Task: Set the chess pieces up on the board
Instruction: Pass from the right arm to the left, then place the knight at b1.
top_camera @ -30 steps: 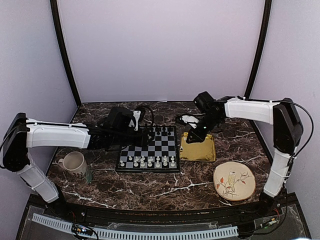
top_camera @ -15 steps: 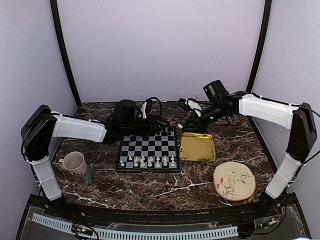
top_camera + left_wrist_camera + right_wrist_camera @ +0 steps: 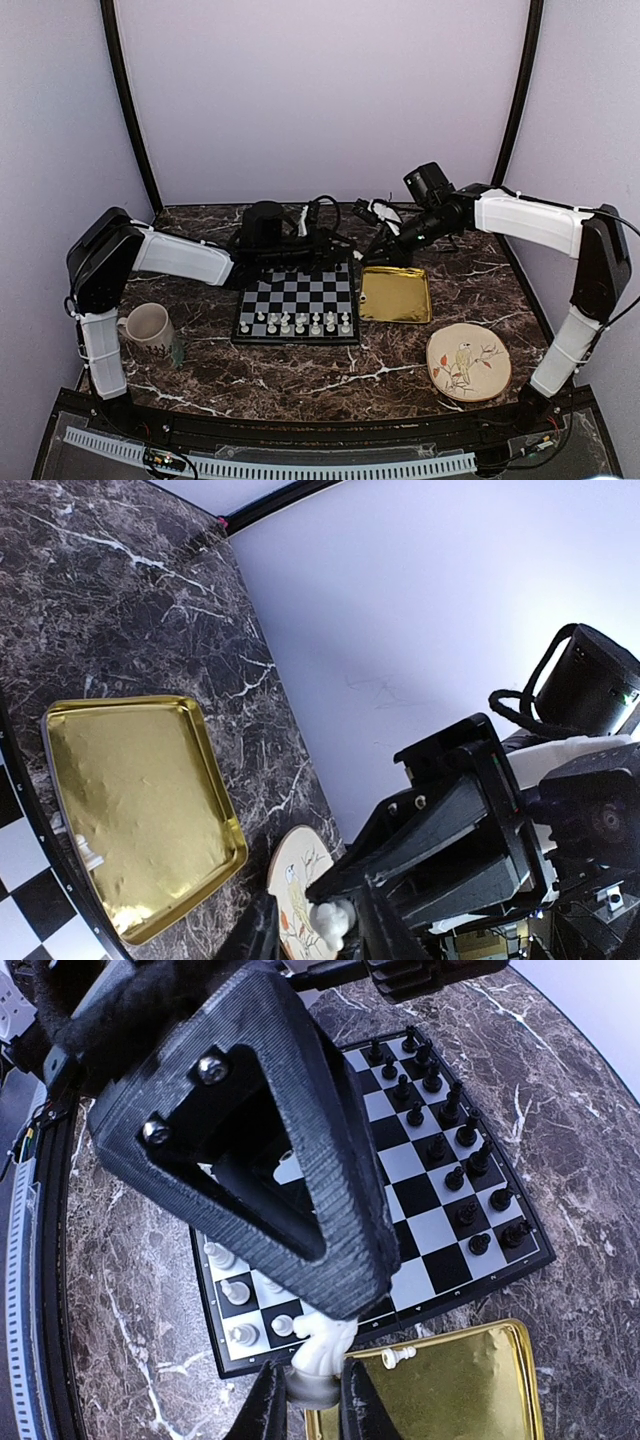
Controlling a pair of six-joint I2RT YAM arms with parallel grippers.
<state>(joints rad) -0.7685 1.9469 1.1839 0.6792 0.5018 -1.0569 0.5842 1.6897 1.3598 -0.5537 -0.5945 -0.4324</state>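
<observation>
White chessman (image 3: 320, 1352) between right claw (image 3: 312, 1398) tips

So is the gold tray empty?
Not empty: one white piece sits on the tray by its rim. The left wrist view shows the rest as bare gold.

My table (image 3: 300, 375) is dark marble with white lines running through it. Pale purple walls (image 3: 320, 100) stand all around me. Two thin black poles (image 3: 130, 110) go up in the back corners. The light is soft and even.
</observation>
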